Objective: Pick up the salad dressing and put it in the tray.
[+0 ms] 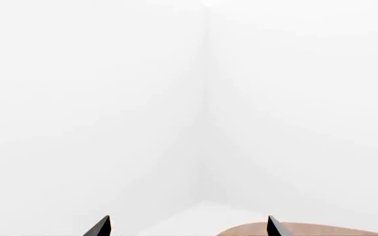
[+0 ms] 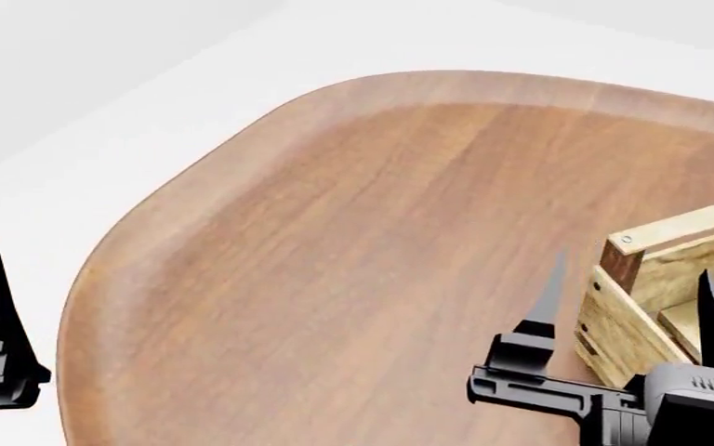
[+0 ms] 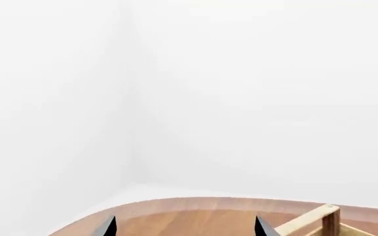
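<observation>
Right gripper [image 2: 630, 302] hovered spread and empty at lower right, beside the tray [image 2: 654, 297].
Left gripper [image 1: 187, 227] showed 2 parted, empty fingertips; salad dressing appeared nowhere on the wooden table [image 2: 332, 260].

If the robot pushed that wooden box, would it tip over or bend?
Probably neither. The tray is built of wooden slats with thick corner posts, so it looks stiff. It sits flat on the smooth table, so a low push would likely slide it. Only its corner shows, so its weight is hard to judge.
</observation>
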### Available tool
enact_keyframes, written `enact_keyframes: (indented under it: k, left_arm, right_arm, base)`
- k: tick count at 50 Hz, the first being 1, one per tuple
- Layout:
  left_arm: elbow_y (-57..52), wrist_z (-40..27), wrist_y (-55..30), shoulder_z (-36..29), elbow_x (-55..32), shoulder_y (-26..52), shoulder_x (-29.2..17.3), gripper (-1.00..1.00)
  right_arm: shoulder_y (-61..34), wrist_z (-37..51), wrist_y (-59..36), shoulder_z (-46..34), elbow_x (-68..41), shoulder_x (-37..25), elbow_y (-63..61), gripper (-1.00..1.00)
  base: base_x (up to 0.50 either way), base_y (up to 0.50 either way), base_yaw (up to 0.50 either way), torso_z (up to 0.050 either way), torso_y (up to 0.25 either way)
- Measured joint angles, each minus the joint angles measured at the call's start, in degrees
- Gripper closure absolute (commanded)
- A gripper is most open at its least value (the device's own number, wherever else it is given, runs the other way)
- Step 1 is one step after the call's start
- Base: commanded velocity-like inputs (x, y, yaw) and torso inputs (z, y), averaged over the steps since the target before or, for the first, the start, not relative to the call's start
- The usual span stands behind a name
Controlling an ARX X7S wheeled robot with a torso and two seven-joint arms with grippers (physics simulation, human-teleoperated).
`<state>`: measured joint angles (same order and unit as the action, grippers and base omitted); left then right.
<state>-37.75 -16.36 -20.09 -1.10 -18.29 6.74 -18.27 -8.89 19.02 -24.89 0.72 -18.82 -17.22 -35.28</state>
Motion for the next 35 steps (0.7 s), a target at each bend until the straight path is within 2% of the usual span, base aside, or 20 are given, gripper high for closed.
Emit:
enact_keyframes:
  k: [9,35]
  left_arm:
    - [0.0,-0.1,0.2,-0.1,-0.2,-0.4,-0.2,-1.00]
    - [-0.2,-0.3,-0.2,-1.2,-0.5,-0.3,-0.8,-1.00]
  right_arm:
    - [-0.3,-3.3,-3.6,-1.5,-0.9,-3.9,1.8,-1.00]
    - [-2.9,-22.1,-15.8,-12.7,-3.2,-22.7,4.3,-1.00]
  base:
    - [0.00,0.00,0.00,0.000,0.000]
    - [0.00,0.00,0.00,0.000,0.000]
